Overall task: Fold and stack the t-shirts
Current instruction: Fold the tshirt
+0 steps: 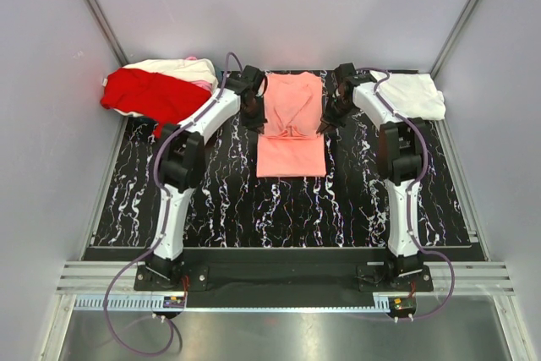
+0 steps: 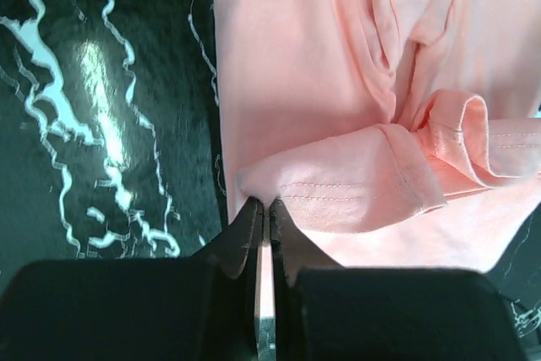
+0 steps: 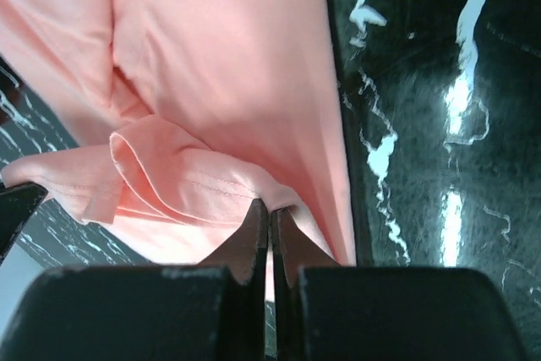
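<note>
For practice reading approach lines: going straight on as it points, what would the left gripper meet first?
The salmon-pink t-shirt; the left gripper is shut on its folded edge, the table likely just behind.

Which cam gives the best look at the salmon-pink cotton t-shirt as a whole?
Top external: it shows the whole salmon-pink cotton t-shirt, partly folded. Left wrist shows only a stitched hem edge pinched in the left claw. Right wrist shows much the same, with the edge pinched in the right claw.

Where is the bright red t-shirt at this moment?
In the top external view the red t-shirt lies crumpled at the far-left corner of the table, against a cream shirt and left of the left arm.
</note>
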Available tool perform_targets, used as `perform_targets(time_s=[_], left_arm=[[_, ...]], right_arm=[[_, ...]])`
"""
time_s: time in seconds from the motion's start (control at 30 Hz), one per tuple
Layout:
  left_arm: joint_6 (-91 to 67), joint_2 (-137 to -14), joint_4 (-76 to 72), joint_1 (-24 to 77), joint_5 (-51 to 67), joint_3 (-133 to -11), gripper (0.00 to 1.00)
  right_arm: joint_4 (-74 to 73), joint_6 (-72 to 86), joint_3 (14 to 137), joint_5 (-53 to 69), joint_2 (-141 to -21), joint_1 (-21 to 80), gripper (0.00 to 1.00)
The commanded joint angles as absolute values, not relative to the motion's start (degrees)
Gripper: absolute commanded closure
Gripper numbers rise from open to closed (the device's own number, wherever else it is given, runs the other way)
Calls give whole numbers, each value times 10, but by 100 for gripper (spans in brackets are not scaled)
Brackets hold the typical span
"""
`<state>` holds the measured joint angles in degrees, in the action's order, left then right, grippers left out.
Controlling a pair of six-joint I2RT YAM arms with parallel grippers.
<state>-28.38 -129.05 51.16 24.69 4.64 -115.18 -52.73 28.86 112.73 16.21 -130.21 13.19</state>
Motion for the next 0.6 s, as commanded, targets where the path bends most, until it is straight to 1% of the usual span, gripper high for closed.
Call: perform_targets(time_s=[0.0, 0.03, 0.07, 0.1, 0.13, 0.2, 0.23, 0.27, 0.3, 0.33, 0.37, 0.4, 0.43, 0.47, 0.5, 0.53, 0.57], left_arm=[[-260, -1325, 468, 235, 90, -1198, 91], [-258, -1334, 470, 234, 93, -1212, 89], [-255, -1343, 475, 232, 101, -1227, 85], [-255, -1360, 481, 229, 103, -1267, 74], [-254, -1367, 488, 227, 106, -1288, 65], [-259, -1381, 513, 218, 109, -1352, 54], [-269, -1379, 519, 214, 109, -1365, 51], [-274, -1362, 522, 207, 107, -1367, 49], [-279, -1348, 522, 204, 103, -1354, 48], [-289, -1331, 523, 202, 87, -1340, 48], [-293, -1288, 521, 200, 77, -1323, 48], [-294, -1265, 519, 200, 69, -1265, 48], [-302, -1240, 512, 200, 64, -1232, 48], [-308, -1184, 491, 201, 66, -1185, 48], [-318, -1157, 477, 203, 69, -1102, 48], [-323, -1106, 445, 206, 79, -1056, 48], [-329, -1084, 432, 213, 83, -1018, 48]], right_arm=[[-540, 281, 1185, 174, -1340, 118, 100], [-554, 283, 1198, 174, -1349, 115, 100], [-561, 288, 1228, 173, -1357, 112, 95], [-565, 291, 1242, 174, -1364, 105, 72], [-575, 293, 1258, 178, -1378, 102, 59], [-594, 294, 1320, 180, -1399, 93, 31], [-619, 292, 1343, 178, -1404, 91, 28], [-631, 286, 1382, 178, -1406, 89, 28], [-639, 282, 1391, 177, -1397, 85, 30], [-643, 272, 1377, 180, -1384, 85, 30], [-641, 269, 1356, 181, -1366, 85, 31], [-633, 269, 1321, 184, -1315, 86, 33], [-591, 270, 1224, 199, -1281, 86, 37], [-563, 279, 1168, 208, -1246, 87, 40], [-502, 286, 1111, 230, -1173, 87, 50], [-467, 308, 997, 247, -1139, 88, 61], [-431, 321, 943, 264, -1106, 91, 78]])
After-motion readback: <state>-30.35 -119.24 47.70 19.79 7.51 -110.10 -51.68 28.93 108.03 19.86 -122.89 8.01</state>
